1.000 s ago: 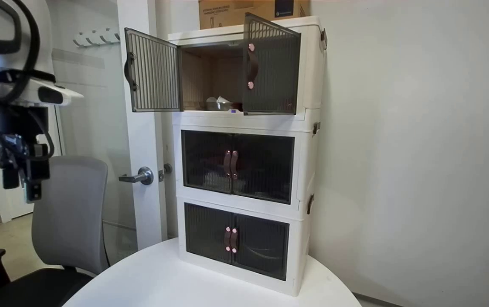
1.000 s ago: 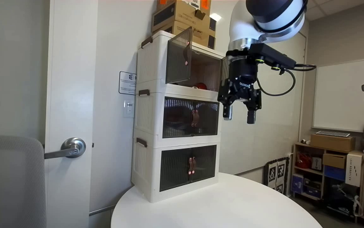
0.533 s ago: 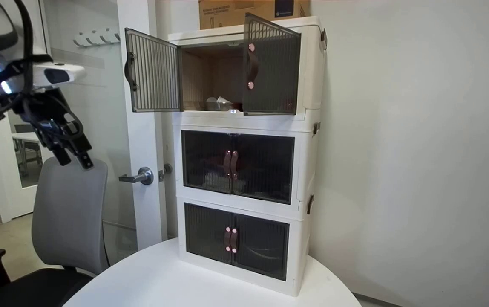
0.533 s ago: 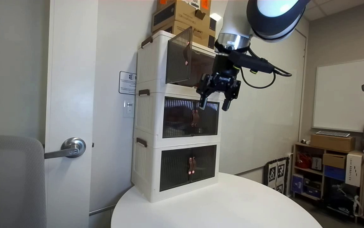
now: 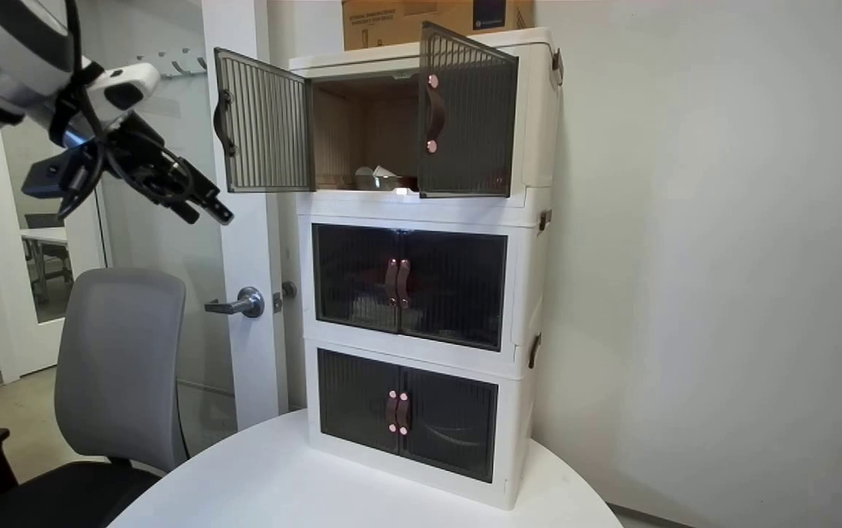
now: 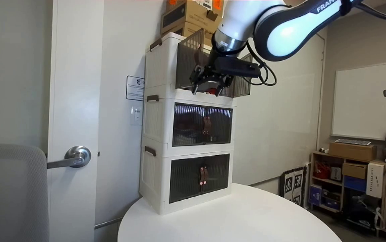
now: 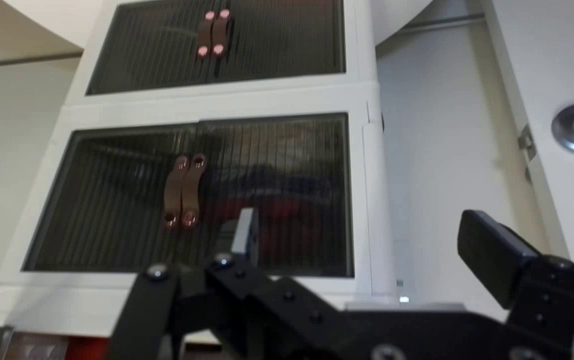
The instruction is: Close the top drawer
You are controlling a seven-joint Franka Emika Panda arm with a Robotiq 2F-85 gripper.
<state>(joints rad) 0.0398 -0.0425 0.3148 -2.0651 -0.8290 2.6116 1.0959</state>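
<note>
Excess force may slide the cabinet stack on the desk, well below the fingers. The top drawer, ahead of and above the fingers, stands open; contact on the inner face of its swung-out door may drive it further open. That door, near the fingers, likely obstructs approach; its handle could snag a fingertip. Fingers: wide apart, nothing between. A container sits inside, ahead of them.

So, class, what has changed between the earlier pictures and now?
The claw has risen and moved towards the white cabinet, tilting from near-vertical to a forward slant. Nothing was grasped or released. Unchanged: claw open, both ribbed top doors open, middle doors and bottom doors shut.
</note>
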